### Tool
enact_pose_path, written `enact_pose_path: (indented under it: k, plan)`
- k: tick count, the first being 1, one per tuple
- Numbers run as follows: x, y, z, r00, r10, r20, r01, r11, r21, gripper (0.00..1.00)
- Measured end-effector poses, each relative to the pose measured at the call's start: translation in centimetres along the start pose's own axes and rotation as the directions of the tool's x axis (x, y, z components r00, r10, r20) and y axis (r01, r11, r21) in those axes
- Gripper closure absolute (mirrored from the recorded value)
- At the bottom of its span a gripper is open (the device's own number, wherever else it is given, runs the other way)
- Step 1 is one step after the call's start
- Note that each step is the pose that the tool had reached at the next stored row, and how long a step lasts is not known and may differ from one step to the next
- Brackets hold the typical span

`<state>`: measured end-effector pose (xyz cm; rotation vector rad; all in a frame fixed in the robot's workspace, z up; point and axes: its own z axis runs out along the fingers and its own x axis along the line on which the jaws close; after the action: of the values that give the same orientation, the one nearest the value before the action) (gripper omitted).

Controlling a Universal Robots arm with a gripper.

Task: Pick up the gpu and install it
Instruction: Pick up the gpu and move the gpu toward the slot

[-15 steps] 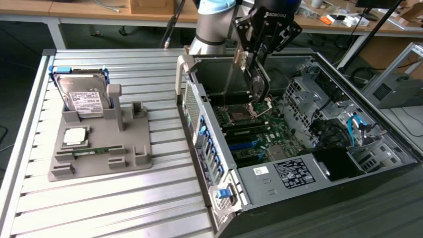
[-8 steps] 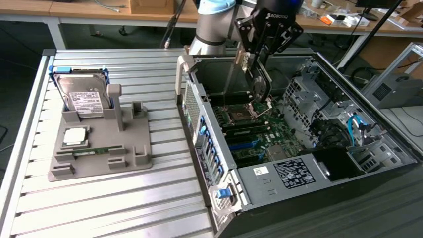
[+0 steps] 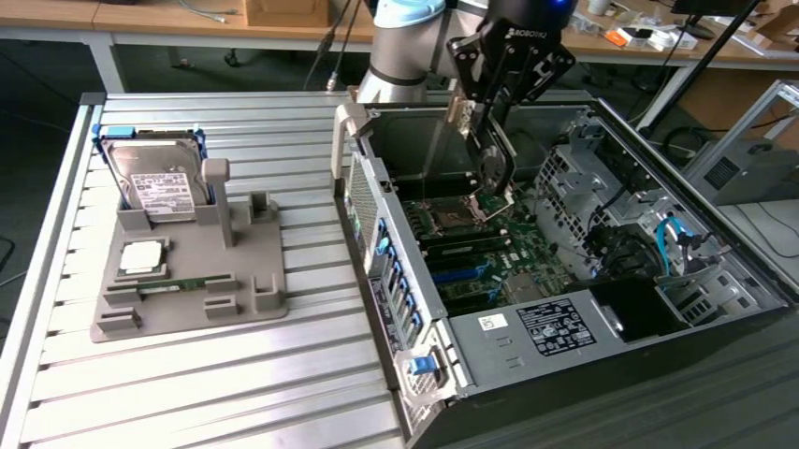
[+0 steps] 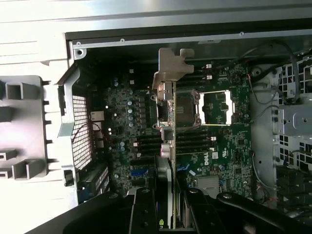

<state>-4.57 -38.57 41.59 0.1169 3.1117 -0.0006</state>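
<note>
My gripper [image 3: 489, 120] hangs over the open computer case [image 3: 374, 201], shut on the gpu [image 3: 496, 168]. The gpu is a thin dark card held on edge, its lower end a little above the motherboard [image 3: 500, 257] near the CPU socket [image 3: 447, 220]. In the wrist view the gpu [image 4: 170, 146] appears edge-on, running from between my fingers [image 4: 144, 209] out to its silver bracket [image 4: 171, 68]. The bracket lies toward the case's rear wall. The card sits above the socket [image 4: 187, 107] and the slots beside it, apart from the board.
A grey parts holder [image 3: 256, 290] stands on the slatted table at the exterior view's left, carrying a hard drive [image 3: 156, 182], a CPU [image 3: 141, 257] and a green memory stick [image 3: 187, 281]. Inside the case are drive cages [image 3: 587, 173], cables [image 3: 668, 243] and a power supply [image 3: 556, 323].
</note>
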Motion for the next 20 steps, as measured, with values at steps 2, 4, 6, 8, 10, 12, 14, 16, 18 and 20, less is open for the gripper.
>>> enact_pose_path:
  k: [2,4,6,8,10,12,14,16,18,20]
  plan:
    - [-0.2,0.0,0.09,1.0,0.0,0.0,0.0,1.0,0.0,0.73]
    - [-0.3,0.0,0.14,1.0,0.0,0.0,0.0,1.0,0.0,0.73]
    - [-0.4,0.0,0.19,1.0,0.0,0.0,0.0,1.0,0.0,0.73]
    - [-0.4,0.0,0.26,1.0,0.0,0.0,0.0,1.0,-0.0001,0.73]
    - [-0.6,0.0,0.33,1.0,0.0,0.0,0.0,1.0,-0.0001,0.73]
    - [-0.7,0.0,0.38,1.0,0.0,0.0,0.0,1.0,-0.0001,0.73]
    - [-0.8,0.01,0.46,1.0,0.0,0.0,0.0,1.0,-0.0001,0.73]
    - [-0.9,0.01,0.51,1.0,0.0,0.0,0.0,1.0,-0.0001,0.73]
    - [-0.9,0.01,0.57,1.0,0.0,0.0,0.0,1.0,-0.0001,0.73]
    - [-1.1,-0.02,0.66,1.0,0.0,0.0001,0.0,1.0,-0.0002,0.73]
